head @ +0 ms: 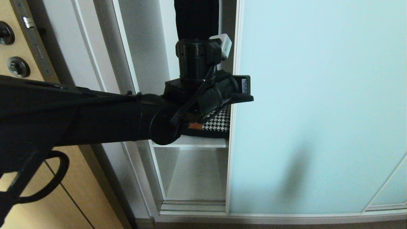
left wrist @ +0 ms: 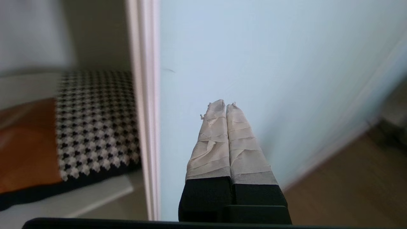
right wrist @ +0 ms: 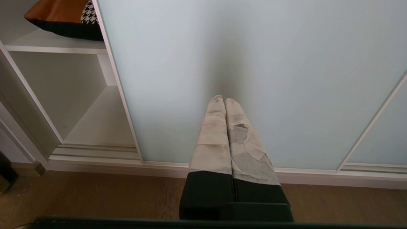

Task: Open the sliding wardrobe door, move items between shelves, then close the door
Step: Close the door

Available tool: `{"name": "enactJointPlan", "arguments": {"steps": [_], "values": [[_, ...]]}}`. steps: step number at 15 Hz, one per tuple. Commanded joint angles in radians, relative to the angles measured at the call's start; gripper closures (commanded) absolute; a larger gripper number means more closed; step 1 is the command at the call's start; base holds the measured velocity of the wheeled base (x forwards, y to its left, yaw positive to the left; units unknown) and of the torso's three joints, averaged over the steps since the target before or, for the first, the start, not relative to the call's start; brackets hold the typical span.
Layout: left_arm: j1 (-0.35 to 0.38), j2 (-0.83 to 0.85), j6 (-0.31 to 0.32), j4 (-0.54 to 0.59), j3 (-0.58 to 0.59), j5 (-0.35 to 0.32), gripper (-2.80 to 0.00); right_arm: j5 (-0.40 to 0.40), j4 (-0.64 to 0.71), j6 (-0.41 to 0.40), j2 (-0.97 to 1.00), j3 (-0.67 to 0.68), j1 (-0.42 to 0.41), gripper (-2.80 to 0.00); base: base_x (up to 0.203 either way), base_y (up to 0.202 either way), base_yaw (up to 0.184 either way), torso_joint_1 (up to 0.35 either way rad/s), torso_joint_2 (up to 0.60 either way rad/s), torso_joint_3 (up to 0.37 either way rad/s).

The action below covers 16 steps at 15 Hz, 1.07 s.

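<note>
- The wardrobe stands partly open: the sliding wardrobe door (head: 318, 105) covers the right side and leaves a gap on the left.
- In that gap the cushion (head: 217, 122) lies on the upper shelf (head: 190, 141); the compartment below it holds nothing visible.
- A black garment (head: 196, 19) hangs above, at the far end of the gap.
- The left gripper (left wrist: 226, 106) is pressed shut, empty, pointing at the glass just right of the door's frame edge.
- Only the right wrist view shows the right gripper (right wrist: 224, 100), closed, empty, low before the door, with the wooden floor (right wrist: 95, 197) beneath.
</note>
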Motion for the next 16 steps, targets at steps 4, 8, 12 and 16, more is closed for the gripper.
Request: {"name": "enactJointPlan", "arguments": {"steps": [4, 8, 12, 16], "values": [[-0.009, 0.104, 0.004, -0.036, -0.117, 0.054, 0.00, 0.000, 0.000, 0.000, 0.001, 0.000, -0.002, 0.00, 0.000, 0.000, 0.000, 0.000, 0.00, 0.000], [-0.009, 0.185, -0.004, -0.027, -0.203, 0.056, 0.00, 0.000, 0.000, 0.000, 0.001, 0.000, -0.001, 0.00, 0.000, 0.000, 0.000, 0.000, 0.00, 0.000], [-0.008, 0.253, -0.006, -0.037, -0.250, 0.056, 0.00, 0.000, 0.000, 0.000, 0.001, 0.000, -0.001, 0.00, 0.000, 0.000, 0.000, 0.000, 0.00, 0.000], [-0.007, 0.300, -0.017, -0.035, -0.287, 0.042, 0.00, 0.000, 0.000, 0.000, 0.001, 0.000, 0.000, 0.00, 0.000, 0.000, 0.000, 0.000, 0.00, 0.000]]}}
